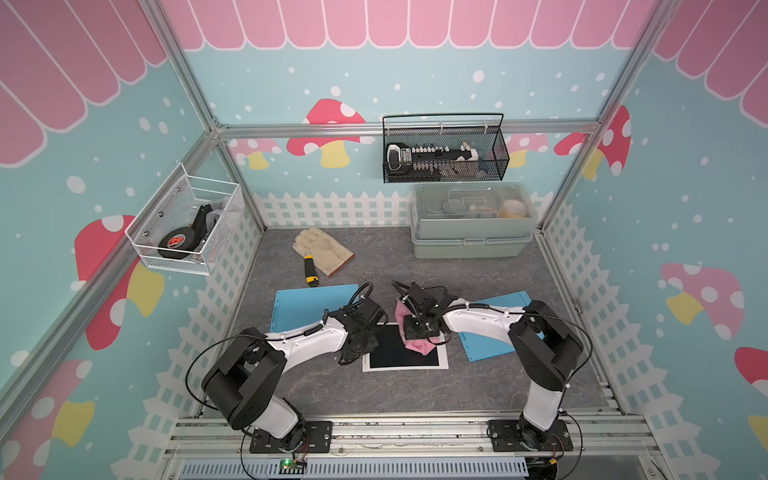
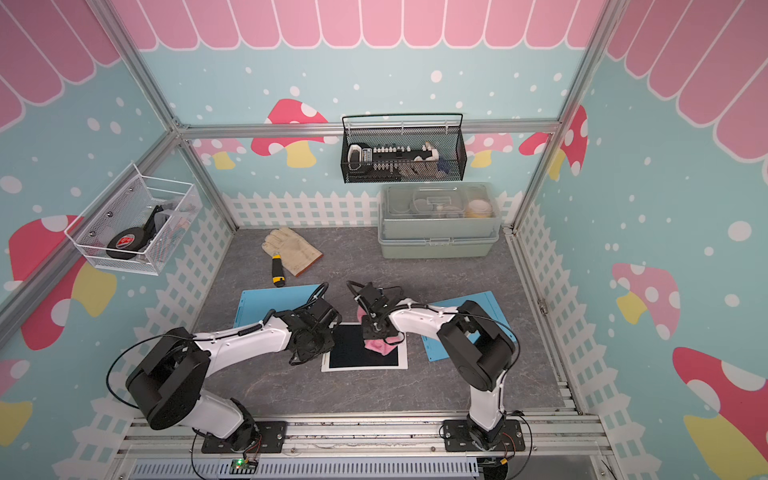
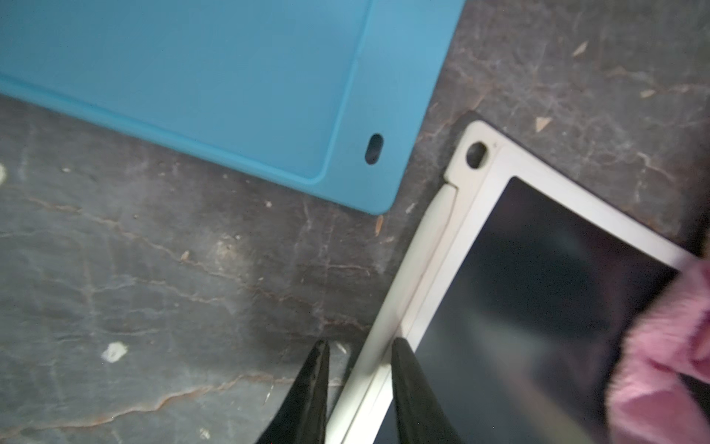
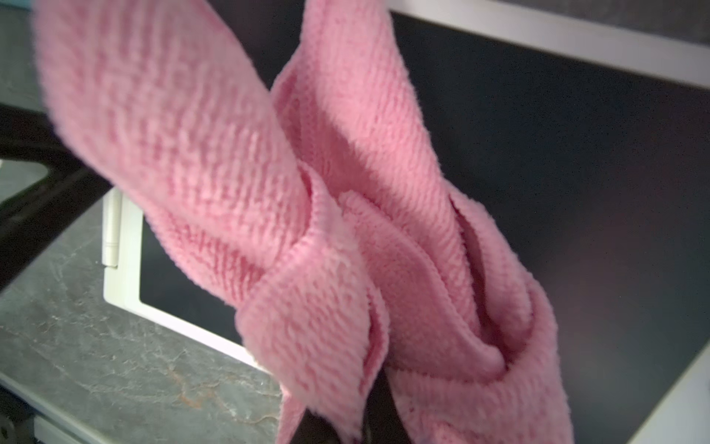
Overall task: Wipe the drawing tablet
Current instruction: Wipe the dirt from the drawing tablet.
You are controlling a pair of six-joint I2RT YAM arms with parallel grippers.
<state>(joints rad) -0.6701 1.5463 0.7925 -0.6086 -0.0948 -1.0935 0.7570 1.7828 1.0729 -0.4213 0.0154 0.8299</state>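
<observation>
The drawing tablet [image 1: 390,355] [image 2: 351,353], white-framed with a dark screen, lies flat on the grey table between both arms. My right gripper [image 1: 417,328] [image 4: 345,419] is shut on a bunched pink cloth [image 1: 419,347] [image 4: 269,173], which rests on the screen's right part [image 4: 557,153]. My left gripper [image 1: 359,338] [image 3: 359,346] stands partly open over the tablet's left edge [image 3: 422,288]. One fingertip is on the white frame, the other over the table just beside it. The cloth [image 3: 672,346] shows at the edge of the left wrist view.
A blue mat [image 1: 311,305] lies behind the left gripper and another [image 1: 498,332] under the right arm. A work glove [image 1: 322,249] and a yellow utility knife [image 1: 309,272] lie further back. A grey toolbox [image 1: 471,241] stands at the back right, with wire baskets [image 1: 444,174] [image 1: 187,224] on the walls.
</observation>
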